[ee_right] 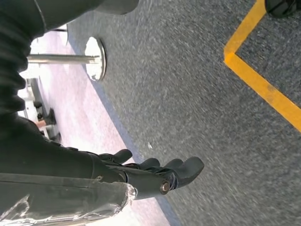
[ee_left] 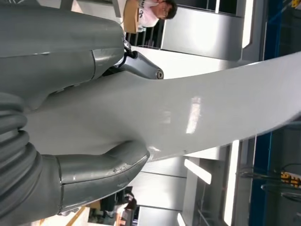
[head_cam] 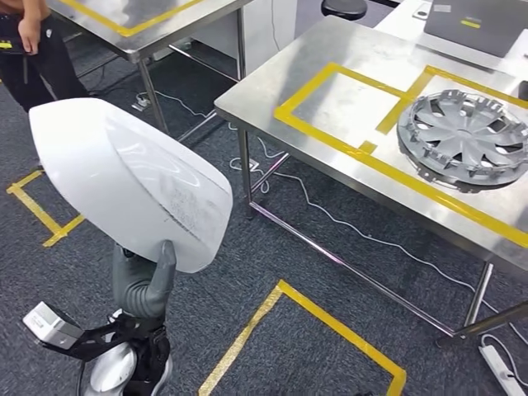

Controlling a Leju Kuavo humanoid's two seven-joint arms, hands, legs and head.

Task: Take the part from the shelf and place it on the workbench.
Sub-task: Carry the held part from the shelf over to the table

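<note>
Fingers [ee_left: 103,172] of the left hand [head_cam: 144,285] clasp the white part [head_cam: 128,181] from beneath, thumb up against its lower edge; the part rides above the carpet, long axis running from ten o'clock to four o'clock in the head view. The counter [head_cam: 323,107] lies toward two o'clock, its near edge well apart from the part. A taped bay there looks free, just beside the wheel cover [head_cam: 464,136] at three o'clock. The right hand [ee_right: 156,174] hangs over the floor, fingers extended, holding nothing.
</note>
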